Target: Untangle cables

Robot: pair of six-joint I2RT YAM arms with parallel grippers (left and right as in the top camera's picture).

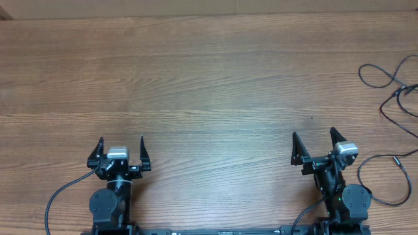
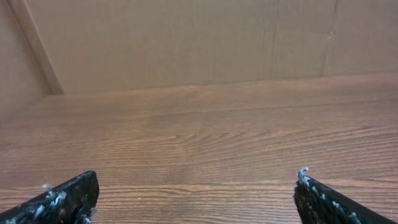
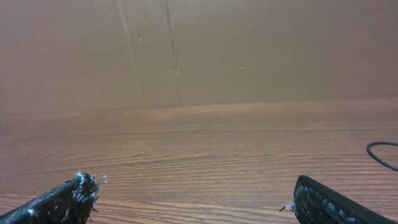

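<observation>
Overhead view: we see the wood-grain table (image 1: 209,78) filling nearly the whole pic. It's bare ahead of both grippers.

The wrist cams add a plain tan back wall (image 2: 186,43) standing at the table's far edge, well ahead of the fingers.

Next in size are the 2 arms at the near edge, left arm (image 1: 108,202) and right arm (image 1: 349,199), each w/ its own thicker black wire curling off the base.

The left gripper (image 1: 121,140) has its jaws spread wide w/ nothing between them, and only table shows in the gap. Its wrist cam agrees, w/ one black fingertip (image 2: 68,196) in each bottom corner.

The right gripper (image 1: 313,132) is also wide and holding nothing, turned a bit toward its left. Same in its wrist cam, where the fingers (image 3: 329,202) are far apart over bare wood.

The cables (image 1: 382,83) are thin black cords lying loose on the table, well off to the right of the right gripper. One set loops ahead and to the right, and another loop (image 1: 363,171) lies just right of the arm, running off the frame edge. None touch either gripper.

In the right wrist cam we catch one curve of cable (image 3: 370,152) at the far right.

A small pale plug end (image 1: 408,89) sits on the nearer loop. It's too small for us to tell more.
</observation>
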